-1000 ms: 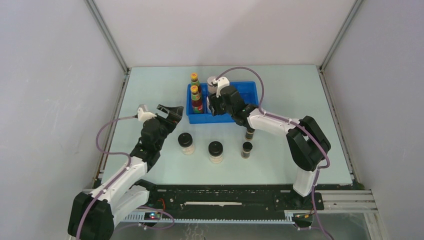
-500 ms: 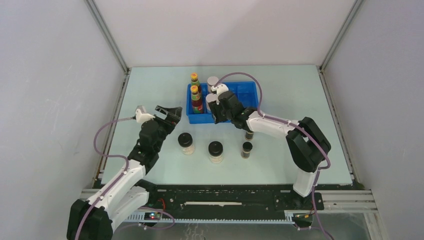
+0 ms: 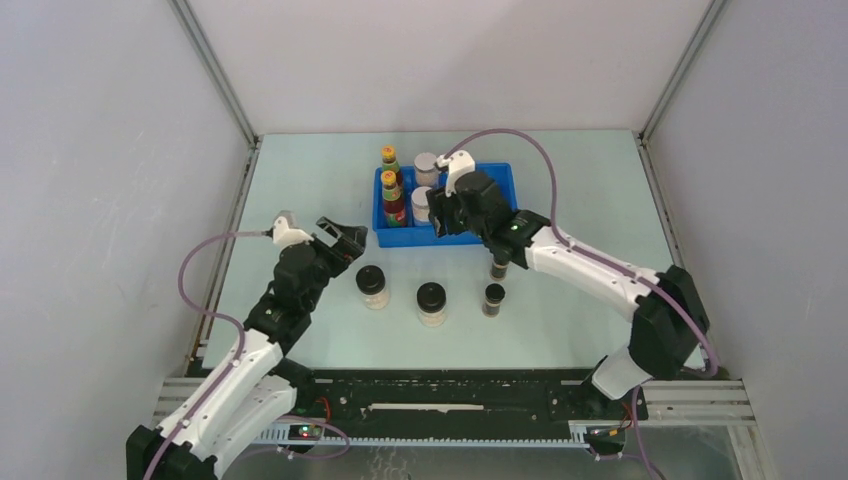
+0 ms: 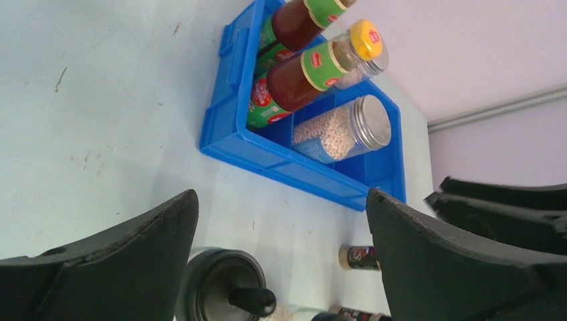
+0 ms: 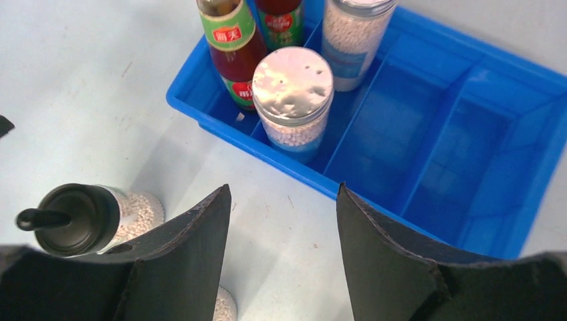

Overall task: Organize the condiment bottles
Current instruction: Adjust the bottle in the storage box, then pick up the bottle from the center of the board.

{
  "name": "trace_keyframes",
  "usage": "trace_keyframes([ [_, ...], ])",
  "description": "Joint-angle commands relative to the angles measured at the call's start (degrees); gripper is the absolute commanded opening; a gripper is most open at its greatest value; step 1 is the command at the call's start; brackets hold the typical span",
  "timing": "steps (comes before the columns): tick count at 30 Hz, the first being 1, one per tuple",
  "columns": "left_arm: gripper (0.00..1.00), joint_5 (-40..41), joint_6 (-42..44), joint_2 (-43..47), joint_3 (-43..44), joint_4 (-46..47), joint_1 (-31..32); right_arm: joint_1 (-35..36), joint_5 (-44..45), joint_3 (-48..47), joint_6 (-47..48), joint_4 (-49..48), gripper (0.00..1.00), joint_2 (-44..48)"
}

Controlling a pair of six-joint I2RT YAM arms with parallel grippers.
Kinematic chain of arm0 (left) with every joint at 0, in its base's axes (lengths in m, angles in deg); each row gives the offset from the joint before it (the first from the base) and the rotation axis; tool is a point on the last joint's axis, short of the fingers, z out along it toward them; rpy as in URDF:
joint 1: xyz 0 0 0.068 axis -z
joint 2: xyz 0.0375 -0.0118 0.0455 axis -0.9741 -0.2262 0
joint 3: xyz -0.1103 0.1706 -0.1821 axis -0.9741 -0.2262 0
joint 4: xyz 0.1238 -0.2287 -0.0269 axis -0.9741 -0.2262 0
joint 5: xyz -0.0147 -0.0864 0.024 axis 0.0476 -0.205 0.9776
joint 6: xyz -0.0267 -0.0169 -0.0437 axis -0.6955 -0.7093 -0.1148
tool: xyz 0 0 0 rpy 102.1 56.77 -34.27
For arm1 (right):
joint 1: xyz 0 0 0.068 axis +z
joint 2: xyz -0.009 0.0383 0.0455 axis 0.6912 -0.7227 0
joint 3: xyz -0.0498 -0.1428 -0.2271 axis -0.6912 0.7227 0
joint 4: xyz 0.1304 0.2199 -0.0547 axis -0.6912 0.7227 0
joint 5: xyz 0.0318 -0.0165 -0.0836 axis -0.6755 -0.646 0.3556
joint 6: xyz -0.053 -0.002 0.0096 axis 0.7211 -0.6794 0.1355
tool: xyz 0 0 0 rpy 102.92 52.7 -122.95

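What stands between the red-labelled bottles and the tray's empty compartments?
The two silver-lidded jars, one behind the other in their own compartment of the blue tray; the right wrist view shows it best.

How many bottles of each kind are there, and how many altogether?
Tall red sauce bottles: 2
Silver-lidded jars: 2
Black-lidded jars: 2
Tiny dark vials: 2
Total: 8

Pale green table (image 3: 580, 170) boxed by plain grey walls (image 3: 440, 60) (metal struts (image 3: 214, 72) at the corners)
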Motion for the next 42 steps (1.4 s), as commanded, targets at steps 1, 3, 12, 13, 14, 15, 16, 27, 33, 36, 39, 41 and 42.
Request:
trace_keyframes([
  [1,1.0,-0.12,7.07,2.17,6.23,-8.67,2.76,-0.75,2.28,-0.28,-0.43,3.03,0.67,5.83],
  [3,0.99,0.28,8.99,2.74,7.1,-11.57,4.55,-1.01,2.37,-0.28,-0.6,3.91,0.67,7.45],
  [12,0.96,4.52,12.76,3.09,10.45,-23.92,13.54,-2.19,2.64,-0.28,-1.06,7.36,0.67,12.14],
  [13,0.96,6.17,12.78,2.53,10.76,-24.8,14.99,-2.27,2.64,-0.28,-1.08,7.54,0.67,12.52],
  [14,0.96,7.63,12.85,2.03,11.1,-25.64,16.43,-2.42,2.64,-0.28,-1.13,7.76,0.67,12.94],
  [15,0.96,9.2,12.98,1.3,11.54,-26.3,17.82,-2.61,2.5,-0.28,-1.21,7.94,0.67,13.28],
  [16,0.96,10.54,13.11,0.42,11.99,-27.08,19.13,-2.83,2.47,-0.29,-1.26,8.03,0.67,13.59],
  [27,0.96,19.1,14.95,-11.55,15.15,-29.3,25.76,-3.84,2.31,-0.28,-1.5,9.33,0.67,14.78],
  [33,0.96,21.84,14.87,-15.88,14.67,-28.36,26.66,-3.97,2.29,-0.28,-1.48,9.23,0.67,14.83],
  [36,0.95,22.67,15.36,-16.52,14.5,-27.24,26.67,-4.05,2.16,-0.28,-1.33,9.03,0.67,14.78],
  [39,0.94,23.57,16.05,-17.37,14.61,-26.53,26.75,-4.06,2.11,-0.29,-1.25,8.9,0.67,14.61],
  [41,0.94,24.06,16.31,-17.86,14.5,-25.98,26.67,-4.06,2.09,-0.3,-1.32,8.96,0.67,14.46],
  [42,0.94,24.2,16.57,-18.17,14.34,-25.49,26.69,-4.12,2.12,-0.28,-1.4,8.96,0.67,14.4],
])
